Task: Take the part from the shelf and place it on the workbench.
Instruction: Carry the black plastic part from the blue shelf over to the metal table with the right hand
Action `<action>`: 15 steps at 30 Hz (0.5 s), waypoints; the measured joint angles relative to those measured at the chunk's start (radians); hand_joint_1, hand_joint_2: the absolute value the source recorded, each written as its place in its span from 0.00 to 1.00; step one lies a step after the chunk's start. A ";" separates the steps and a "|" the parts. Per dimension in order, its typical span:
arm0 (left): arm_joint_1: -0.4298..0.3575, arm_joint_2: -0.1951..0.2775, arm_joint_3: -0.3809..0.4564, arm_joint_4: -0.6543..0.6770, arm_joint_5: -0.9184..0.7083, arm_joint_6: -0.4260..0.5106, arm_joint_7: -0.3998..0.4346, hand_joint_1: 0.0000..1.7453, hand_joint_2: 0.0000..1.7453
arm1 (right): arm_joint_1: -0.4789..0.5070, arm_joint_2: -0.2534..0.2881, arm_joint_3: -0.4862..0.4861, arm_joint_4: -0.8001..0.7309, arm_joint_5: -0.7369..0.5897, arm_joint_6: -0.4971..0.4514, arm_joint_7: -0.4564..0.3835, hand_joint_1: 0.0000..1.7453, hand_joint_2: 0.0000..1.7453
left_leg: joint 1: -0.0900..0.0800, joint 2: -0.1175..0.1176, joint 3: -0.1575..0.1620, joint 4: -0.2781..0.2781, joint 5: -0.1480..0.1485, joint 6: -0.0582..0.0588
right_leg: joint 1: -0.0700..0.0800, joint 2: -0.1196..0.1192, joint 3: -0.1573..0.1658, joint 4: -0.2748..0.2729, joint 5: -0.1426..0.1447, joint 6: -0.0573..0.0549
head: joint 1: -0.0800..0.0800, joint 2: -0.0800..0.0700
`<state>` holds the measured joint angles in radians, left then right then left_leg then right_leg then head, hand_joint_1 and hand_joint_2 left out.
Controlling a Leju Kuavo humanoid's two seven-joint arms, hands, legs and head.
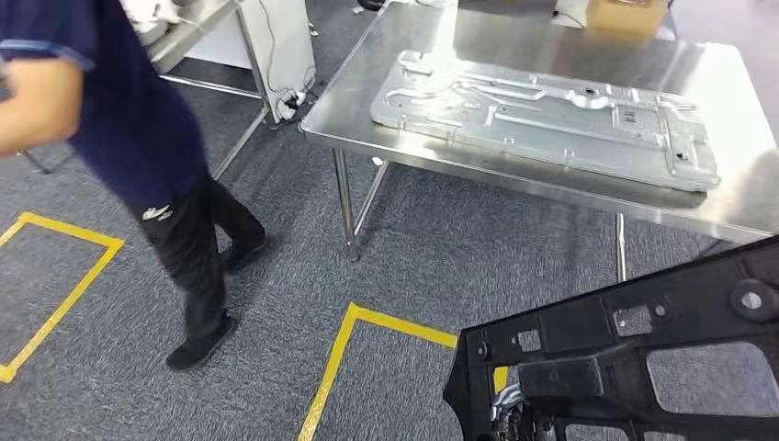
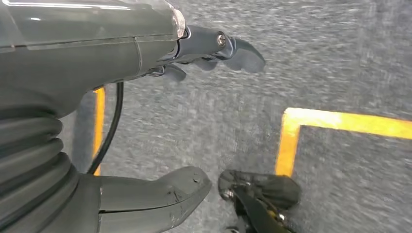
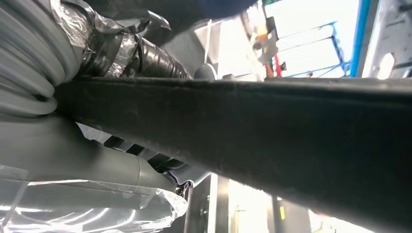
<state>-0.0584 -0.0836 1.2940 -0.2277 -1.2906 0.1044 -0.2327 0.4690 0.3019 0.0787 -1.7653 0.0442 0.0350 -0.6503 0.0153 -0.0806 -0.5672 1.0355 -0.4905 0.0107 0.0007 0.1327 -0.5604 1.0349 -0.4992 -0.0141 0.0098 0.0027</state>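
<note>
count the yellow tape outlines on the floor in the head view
2. One yellow outline lies at the left, beside the walking person. The other lies in front of the steel table, its right part hidden by the black part.

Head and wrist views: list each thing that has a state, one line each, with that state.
black part: carried off the floor, not yet on the workbench.
right hand: grips the black part's edge.
left hand: empty, fingers apart, above the carpet.
workbench: standing; holds a metal panel.
metal panel: lying flat on the workbench.
cardboard box: on the workbench's far edge.
person: walking on the carpet, left of the workbench.
</note>
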 joint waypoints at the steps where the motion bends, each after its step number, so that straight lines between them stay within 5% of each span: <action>1: -0.002 -0.001 0.000 0.000 0.000 0.000 0.001 0.00 1.00 | 0.002 0.001 -0.001 0.000 0.005 -0.002 0.001 1.00 1.00 | 0.000 0.007 0.005 -0.007 0.001 0.003 | -0.003 0.010 -0.001 -0.004 0.001 0.007 | 0.000 0.000; 2: -0.003 -0.002 0.000 0.000 0.000 -0.001 0.001 0.00 1.00 | 0.003 0.002 -0.003 -0.001 0.009 -0.003 0.001 1.00 1.00 | 0.002 0.015 0.010 -0.016 0.004 0.008 | -0.002 0.003 -0.001 -0.002 -0.003 0.014 | 0.000 0.000; 4: -0.003 -0.005 0.000 0.000 0.000 -0.001 0.000 0.00 1.00 | 0.003 0.003 -0.006 -0.004 0.017 -0.009 0.001 1.00 1.00 | 0.008 0.031 0.023 -0.032 0.010 0.019 | 0.002 -0.047 -0.018 0.041 -0.032 0.026 | 0.001 0.000; 6: 0.001 -0.006 0.000 0.000 0.000 -0.002 -0.001 0.00 1.00 | 0.001 0.004 -0.007 -0.006 0.025 -0.014 0.001 1.00 1.00 | 0.007 0.049 0.029 -0.037 0.008 0.024 | -0.001 -0.106 -0.076 0.154 -0.088 0.034 | 0.003 0.000; 8: 0.003 -0.006 0.000 0.000 0.000 -0.003 -0.001 0.00 1.00 | 0.002 0.004 -0.008 -0.006 0.031 -0.018 0.001 1.00 1.00 | 0.007 0.065 0.034 -0.036 0.001 0.023 | -0.011 -0.124 -0.136 0.254 -0.116 0.041 | 0.003 0.000; 9: 0.004 -0.006 0.000 0.000 0.000 -0.004 -0.002 0.00 1.00 | 0.002 0.004 -0.008 -0.006 0.033 -0.019 0.001 1.00 1.00 | 0.008 0.071 0.038 -0.035 -0.003 0.021 | -0.015 -0.127 -0.145 0.260 -0.103 0.044 | 0.003 0.000; 12: 0.003 -0.008 0.000 0.000 0.000 -0.010 -0.004 0.00 1.00 | 0.002 0.005 -0.008 -0.006 0.048 -0.033 0.001 1.00 1.00 | 0.011 0.079 0.058 -0.034 -0.019 0.008 | -0.023 -0.133 -0.066 0.088 0.005 0.048 | 0.003 0.000; 15: -0.002 -0.008 0.000 0.000 -0.001 -0.018 -0.005 0.00 1.00 | 0.002 0.008 -0.008 -0.018 0.093 -0.091 0.002 1.00 1.00 | 0.008 0.082 0.064 -0.034 -0.031 -0.009 | -0.014 -0.133 -0.021 -0.004 0.026 0.035 | 0.003 0.000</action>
<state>-0.0600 -0.0919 1.2943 -0.2277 -1.2916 0.0860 -0.2378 0.4708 0.3097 0.0702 -1.7831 0.1371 -0.0558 -0.6486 0.0235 0.0015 -0.5034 1.0019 -0.5219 0.0014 -0.0137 -0.0005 -0.5816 1.0314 -0.4735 0.0209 0.0127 0.0027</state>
